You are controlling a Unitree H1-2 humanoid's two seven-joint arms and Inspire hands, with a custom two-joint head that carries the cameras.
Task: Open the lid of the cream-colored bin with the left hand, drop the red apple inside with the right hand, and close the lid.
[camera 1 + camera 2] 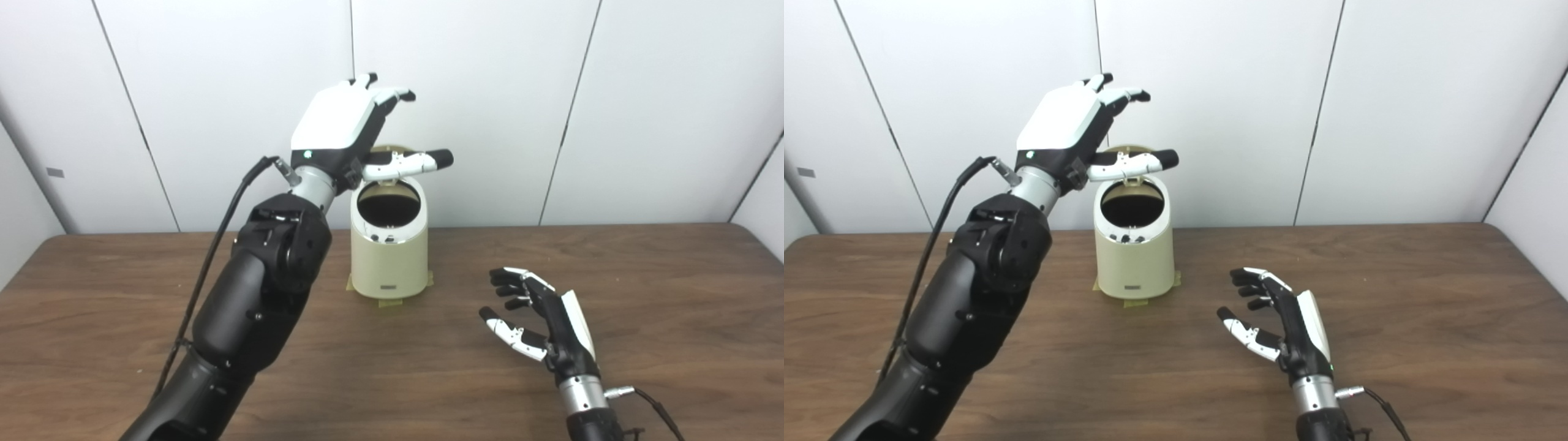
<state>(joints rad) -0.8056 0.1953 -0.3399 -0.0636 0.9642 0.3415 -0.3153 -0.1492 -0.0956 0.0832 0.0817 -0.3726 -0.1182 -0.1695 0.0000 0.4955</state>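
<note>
The cream-colored bin (388, 257) stands on the wooden table (643, 288) near the back, its round mouth dark and uncovered. Its lid (392, 149) is tipped up behind the mouth, mostly hidden by my left hand. My left hand (343, 131) is raised above and just left of the bin, fingers spread, thumb reaching over the opening. My right hand (539, 318) rests low over the table to the right of the bin, open, palm facing left, holding nothing. No red apple shows in either view.
Yellow tape strips (390, 301) stick out under the bin's base. A white panelled wall (612, 92) stands right behind the table. My left forearm (257, 294) crosses the table's left half, with a black cable along it.
</note>
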